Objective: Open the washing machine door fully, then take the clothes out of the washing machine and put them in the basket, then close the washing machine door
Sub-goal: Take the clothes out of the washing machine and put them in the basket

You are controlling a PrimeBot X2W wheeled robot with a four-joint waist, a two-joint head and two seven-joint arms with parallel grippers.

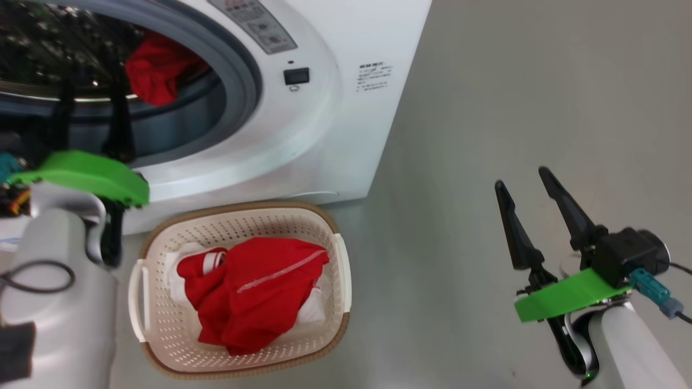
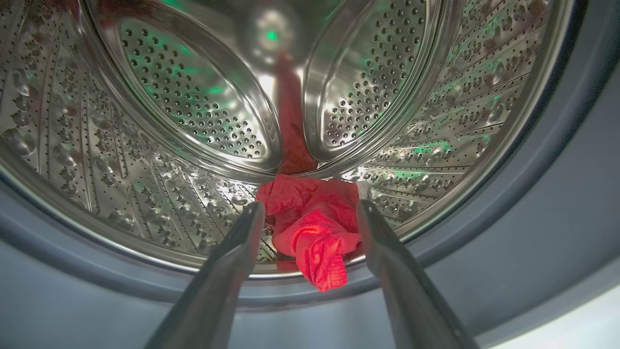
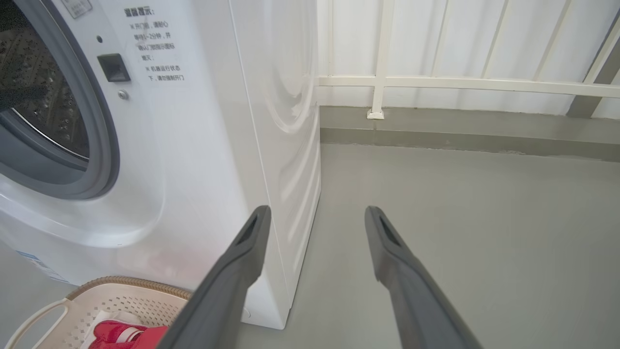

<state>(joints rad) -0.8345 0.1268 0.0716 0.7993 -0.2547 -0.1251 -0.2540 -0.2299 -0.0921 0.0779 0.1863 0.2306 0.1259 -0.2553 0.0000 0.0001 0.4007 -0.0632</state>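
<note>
- Basket [image 1: 162, 324], on the floor [image 1: 459, 135] at the washer's [image 1: 335, 108] foot, holds red and white clothes.
- Right claw [image 1: 520, 178] hangs wide open, empty, over the floor.
- Left claw [image 2: 311, 206], wide open and empty, frames another garment [image 2: 315, 232] at the drum's [image 2: 193, 97] front lip; reach deeper and pinch a thick fold.

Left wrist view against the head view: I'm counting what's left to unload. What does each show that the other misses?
Left wrist view: the back wall of the perforated steel drum. Head view: the cream perforated plastic basket holding red-and-white clothes, plus the open right fingers over grey floor. Both: one red fabric garment at the drum's front lip, the grey rubber ring, the open left fingers.
</note>
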